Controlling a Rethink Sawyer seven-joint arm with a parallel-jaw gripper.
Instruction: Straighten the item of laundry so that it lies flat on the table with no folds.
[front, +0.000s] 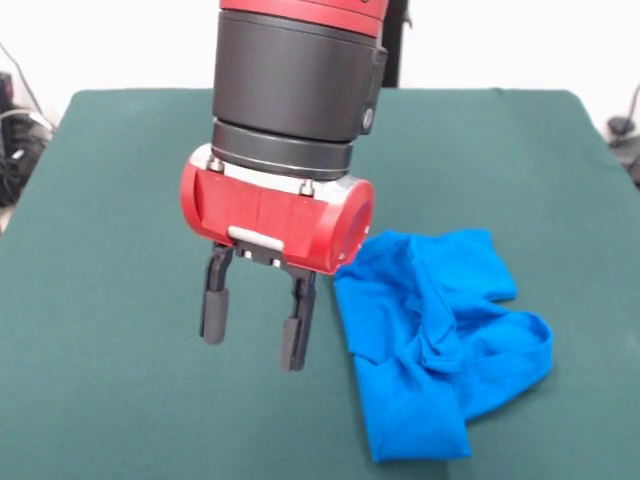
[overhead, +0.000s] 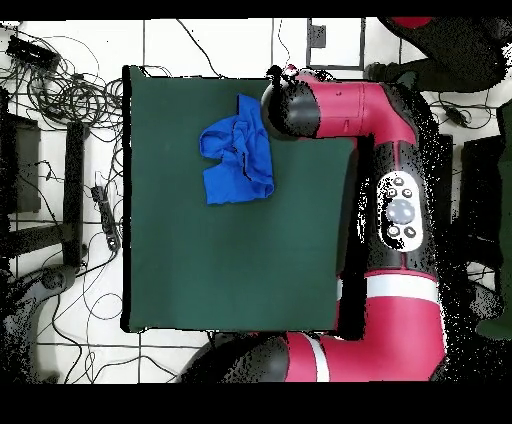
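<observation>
The item of laundry (front: 435, 335), a bright blue shirt, lies crumpled and folded over itself on the dark green table (front: 110, 250), toward the near right in the front view. No print shows. My gripper (front: 252, 330) hangs open just left of the shirt's edge, above the bare table, with nothing between its black fingers (front: 214, 310). In the overhead view the shirt (overhead: 238, 150) sits near the top of the table (overhead: 200, 270), and the arm's red and black wrist (overhead: 290, 105) covers the gripper beside the shirt's right edge.
Cables (overhead: 60, 90) and equipment lie on the floor left of the table in the overhead view. The arm's body (overhead: 400, 220) runs along the table's right side. Green surface spreads wide below the shirt.
</observation>
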